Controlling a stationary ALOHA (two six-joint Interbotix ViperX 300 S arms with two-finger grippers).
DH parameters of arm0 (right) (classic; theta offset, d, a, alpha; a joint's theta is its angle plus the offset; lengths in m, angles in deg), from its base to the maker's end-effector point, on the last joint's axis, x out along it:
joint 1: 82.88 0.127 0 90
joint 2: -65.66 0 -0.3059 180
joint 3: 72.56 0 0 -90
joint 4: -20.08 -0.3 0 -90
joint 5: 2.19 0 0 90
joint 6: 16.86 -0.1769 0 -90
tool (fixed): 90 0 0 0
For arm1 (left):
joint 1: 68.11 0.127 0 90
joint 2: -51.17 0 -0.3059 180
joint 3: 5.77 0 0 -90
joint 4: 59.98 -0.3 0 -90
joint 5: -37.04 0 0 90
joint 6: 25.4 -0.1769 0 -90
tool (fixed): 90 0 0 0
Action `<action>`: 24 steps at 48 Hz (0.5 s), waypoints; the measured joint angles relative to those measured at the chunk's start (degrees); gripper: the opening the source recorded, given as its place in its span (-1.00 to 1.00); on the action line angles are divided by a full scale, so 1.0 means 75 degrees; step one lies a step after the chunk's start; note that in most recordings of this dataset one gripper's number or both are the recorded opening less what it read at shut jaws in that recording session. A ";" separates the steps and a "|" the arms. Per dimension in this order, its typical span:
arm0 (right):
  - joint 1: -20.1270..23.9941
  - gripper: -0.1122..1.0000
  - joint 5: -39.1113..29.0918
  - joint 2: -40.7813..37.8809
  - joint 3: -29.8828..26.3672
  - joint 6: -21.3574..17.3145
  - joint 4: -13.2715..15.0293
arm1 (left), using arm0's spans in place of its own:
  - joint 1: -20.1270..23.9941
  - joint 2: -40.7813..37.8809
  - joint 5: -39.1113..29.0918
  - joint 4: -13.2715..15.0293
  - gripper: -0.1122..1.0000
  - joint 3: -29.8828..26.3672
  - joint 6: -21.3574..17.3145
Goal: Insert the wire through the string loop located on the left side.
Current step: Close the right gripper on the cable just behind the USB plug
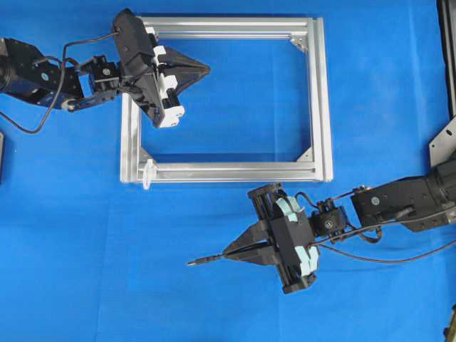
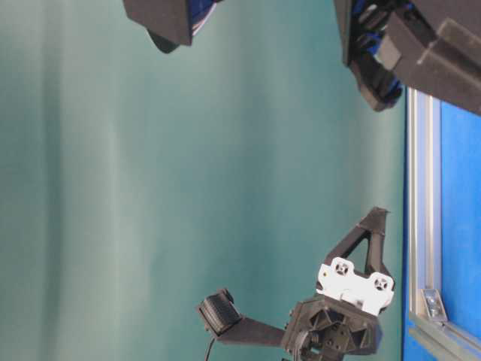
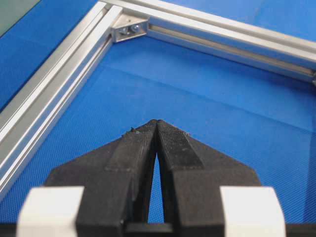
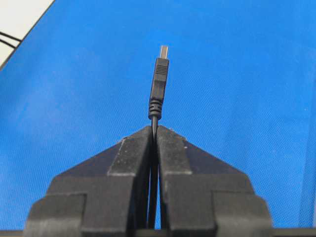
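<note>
My right gripper (image 1: 226, 252) is shut on the wire (image 1: 204, 261), whose dark plug and metal tip stick out to the left over the blue mat. The right wrist view shows the plug (image 4: 159, 81) standing straight out beyond the closed right gripper (image 4: 154, 128). The string loop (image 1: 148, 174) hangs at the lower-left corner of the silver frame (image 1: 320, 92), up and to the left of the plug and well apart from it. My left gripper (image 1: 206, 69) is shut on nothing and hovers inside the frame's upper left; its fingertips (image 3: 157, 122) meet above bare mat.
The aluminium frame's rails (image 3: 59, 74) and a corner bracket (image 3: 129, 30) lie ahead of the left gripper. The frame edge (image 2: 421, 188) also shows in the table-level view beside the left gripper (image 2: 378, 216). Blue mat surrounds the frame.
</note>
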 measured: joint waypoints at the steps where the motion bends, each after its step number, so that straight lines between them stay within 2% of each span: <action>1: 0.0000 -0.80 0.0012 0.0012 0.0000 0.0000 -0.0012 | 0.0000 0.0000 0.0000 0.0000 -0.80 0.0000 0.0000; 24: 0.0000 -0.80 0.0012 0.0000 -0.0012 0.0000 0.0000 | 0.0000 -0.0012 0.0000 0.0000 -0.80 0.0000 0.0000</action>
